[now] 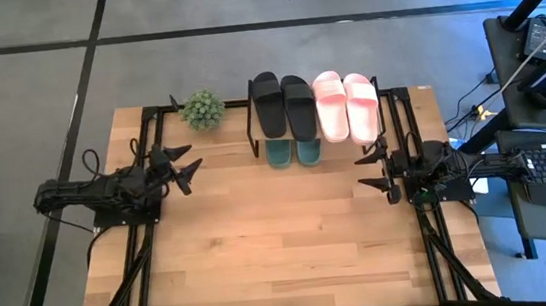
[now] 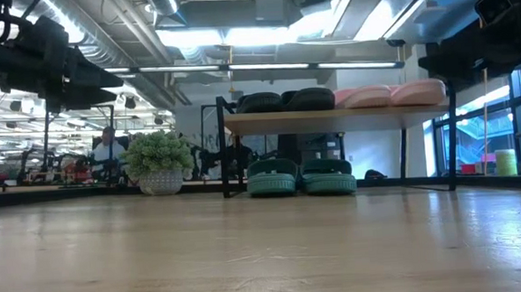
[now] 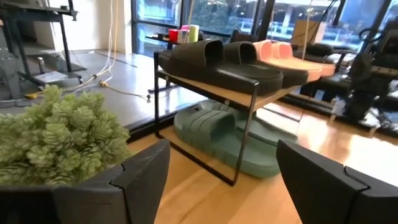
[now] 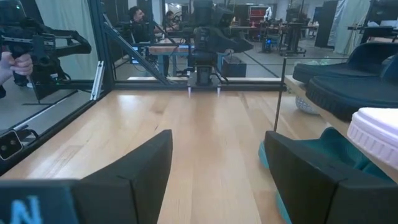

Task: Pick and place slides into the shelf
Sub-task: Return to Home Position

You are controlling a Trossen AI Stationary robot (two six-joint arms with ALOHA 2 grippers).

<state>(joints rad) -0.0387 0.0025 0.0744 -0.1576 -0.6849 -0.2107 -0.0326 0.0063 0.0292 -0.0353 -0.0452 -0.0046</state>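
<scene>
At the far edge of the table (image 1: 262, 244), the shelf (image 2: 331, 117) carries the black slides (image 1: 283, 105) and pink slides (image 1: 347, 106) side by side on top. The green slides (image 1: 294, 153) sit beneath, mostly hidden from above, only their ends poking out. A plant (image 1: 201, 109) stands near the black-slide end. The left gripper (image 1: 192, 167) and right gripper (image 1: 365, 170) hang at either side, fingers spread, holding nothing.

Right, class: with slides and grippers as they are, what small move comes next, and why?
Probably just ease both arms to their rest pose. The black slides and pink slides lie on the shelf, the green slides under it; the left gripper and right gripper hang open and empty, clear of it.
</scene>
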